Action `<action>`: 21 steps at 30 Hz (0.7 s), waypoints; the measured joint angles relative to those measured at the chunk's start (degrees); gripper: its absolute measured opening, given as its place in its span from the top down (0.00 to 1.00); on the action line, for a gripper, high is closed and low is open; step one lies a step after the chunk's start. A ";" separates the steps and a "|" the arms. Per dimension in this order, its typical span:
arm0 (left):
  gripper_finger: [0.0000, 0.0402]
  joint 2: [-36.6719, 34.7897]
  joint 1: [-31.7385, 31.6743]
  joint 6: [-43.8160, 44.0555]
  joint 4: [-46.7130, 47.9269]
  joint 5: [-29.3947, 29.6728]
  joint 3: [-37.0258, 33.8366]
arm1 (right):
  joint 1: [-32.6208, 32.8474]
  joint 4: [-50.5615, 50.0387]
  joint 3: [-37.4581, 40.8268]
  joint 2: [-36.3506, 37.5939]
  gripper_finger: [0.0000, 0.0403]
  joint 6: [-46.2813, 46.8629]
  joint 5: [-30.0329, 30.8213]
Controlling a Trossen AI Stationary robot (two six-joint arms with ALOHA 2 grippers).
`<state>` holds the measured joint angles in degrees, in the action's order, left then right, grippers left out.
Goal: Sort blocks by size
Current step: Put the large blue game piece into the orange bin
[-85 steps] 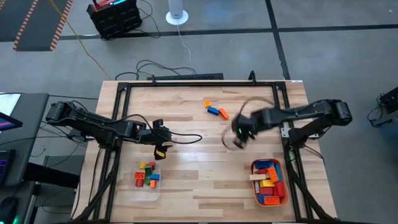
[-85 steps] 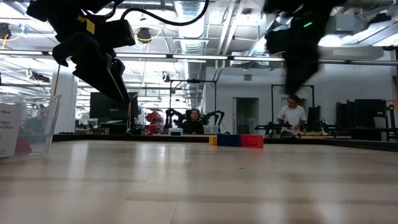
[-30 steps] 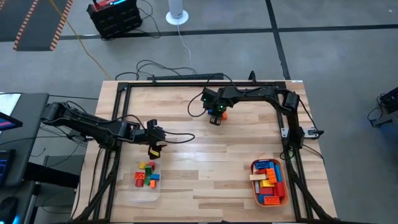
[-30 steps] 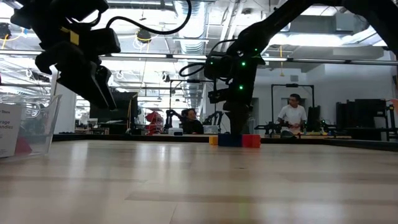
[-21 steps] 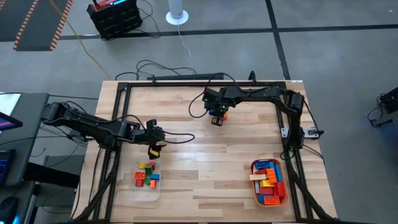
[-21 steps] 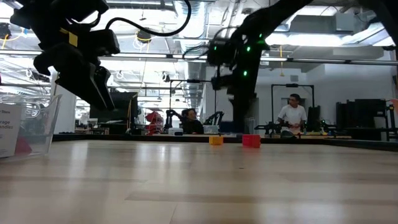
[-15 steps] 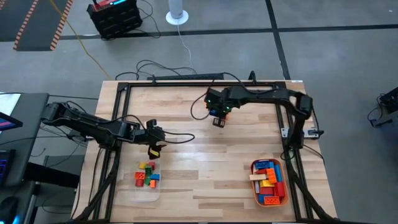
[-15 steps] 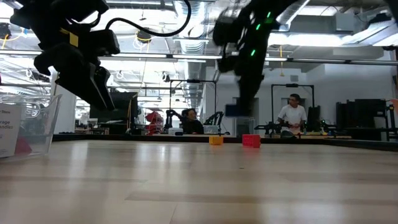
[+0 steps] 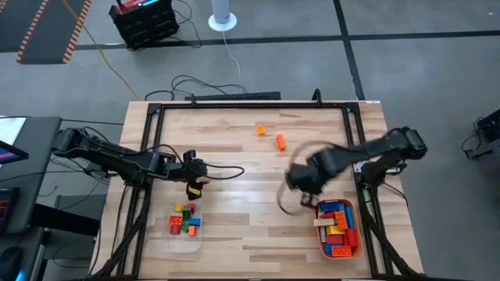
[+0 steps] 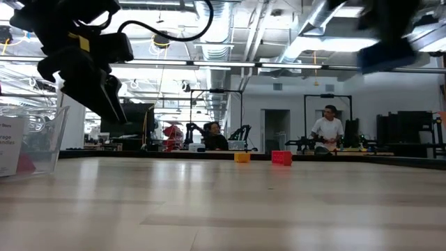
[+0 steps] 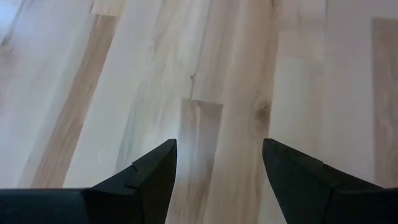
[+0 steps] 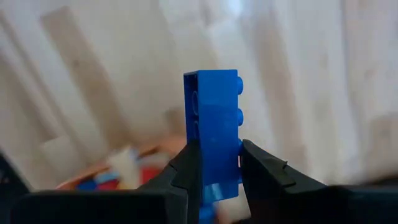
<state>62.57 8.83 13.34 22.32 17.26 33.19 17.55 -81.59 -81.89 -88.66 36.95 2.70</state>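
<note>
Grey concrete floor surrounds the wooden table (image 9: 234, 226) in the high view, where the left gripper (image 9: 197, 187) hangs over the boards just above the clear tray (image 9: 178, 243) of short blocks (image 9: 185, 218), and the right gripper (image 9: 301, 181) shows as a blur just beside the orange tray (image 9: 319, 235) that holds long blocks (image 9: 338, 225). Two orange blocks, a small one (image 9: 261, 130) and a longer one (image 9: 280, 140), lie near each other at the far middle of the table, well apart from both trays. From the low view, a lit workshop with a person (image 10: 325, 131) standing behind the table fills the background; a yellow-orange block (image 10: 242, 157) and a red-looking block (image 10: 281, 157) sit on the far edge of the boards, the clear tray's wall (image 10: 42, 139) stands at the near side, and the left arm's dark gripper (image 10: 101, 94) hangs beside it. Through the left wrist view, its two fingers (image 11: 152, 180) are spread wide apart with only bare planks between them. Through the right wrist view, the two fingers (image 12: 186, 171) are clamped on the lower end of a long blue block (image 12: 214, 130), held upright with its studs to one side, with the orange tray (image 12: 149, 152) and its coloured blocks blurred beyond it.
</note>
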 joint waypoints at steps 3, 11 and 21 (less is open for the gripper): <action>0.43 0.00 0.80 0.32 -0.64 -0.01 0.00 | 8.30 -0.96 0.00 1.01 0.70 12.24 0.02; 0.43 0.02 2.49 1.66 -1.50 -0.01 0.02 | 22.71 -0.86 0.00 -2.39 0.70 34.79 -1.80; 0.43 0.02 2.52 0.62 -1.61 0.02 0.02 | 27.57 0.38 0.00 -6.19 0.70 50.12 -9.62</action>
<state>62.59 11.35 13.96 20.71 17.28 33.21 45.12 -81.21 -81.89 -94.85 87.07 -6.92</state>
